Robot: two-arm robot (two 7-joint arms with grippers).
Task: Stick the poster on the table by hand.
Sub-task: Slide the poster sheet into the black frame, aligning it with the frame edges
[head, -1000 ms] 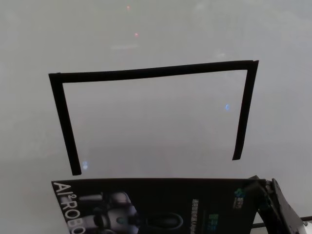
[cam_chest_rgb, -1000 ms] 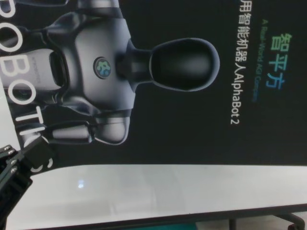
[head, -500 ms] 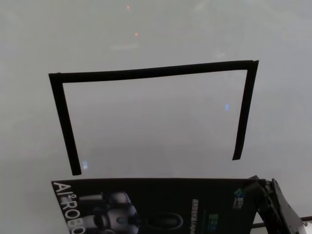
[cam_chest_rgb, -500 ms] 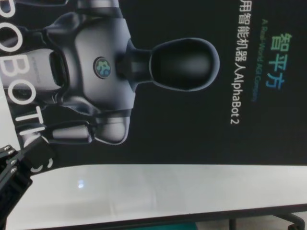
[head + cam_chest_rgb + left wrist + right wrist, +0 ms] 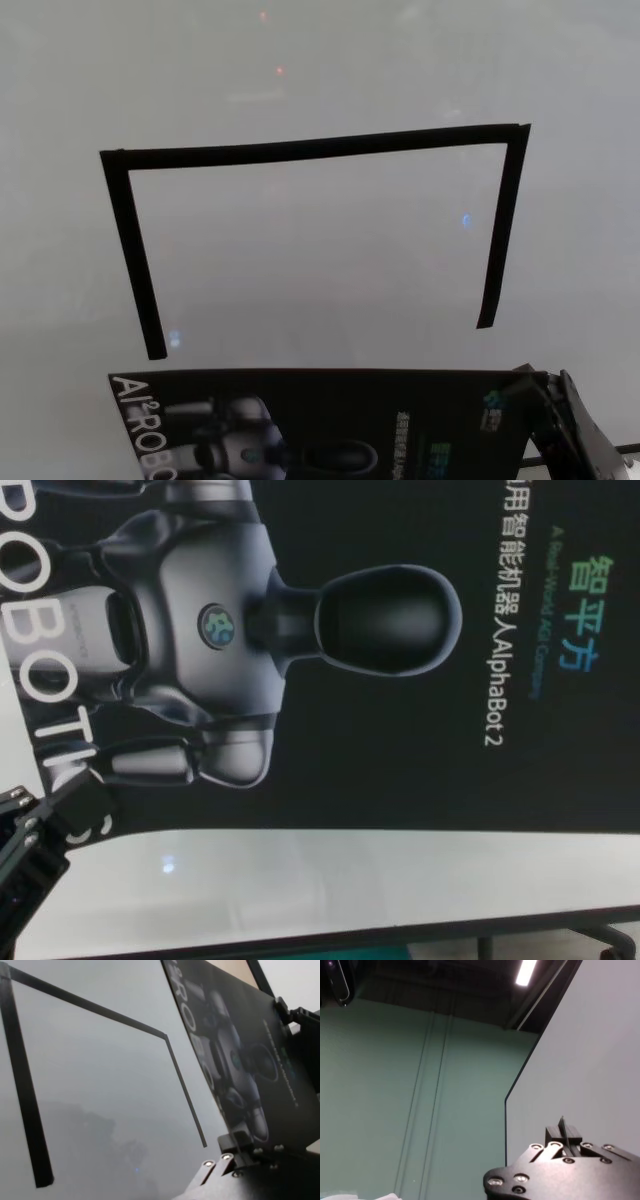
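Poster (image 5: 330, 425) in the head view sits at the table's (image 5: 320, 60) near edge, short of the black tape outline (image 5: 310, 148) farther out, with open white room inside it. The right gripper (image 5: 545, 400) pinches the right corner. From the left wrist, the left gripper (image 5: 235, 1152) clamps the opposite edge; the sheet stands tilted off the tabletop. The right wrist view shows fingers pressed together on a thin edge. In the chest view the sheet hangs close, filling most of the frame. It looks light, glossy and floppy; corner holds suit it, and creasing is the risk.
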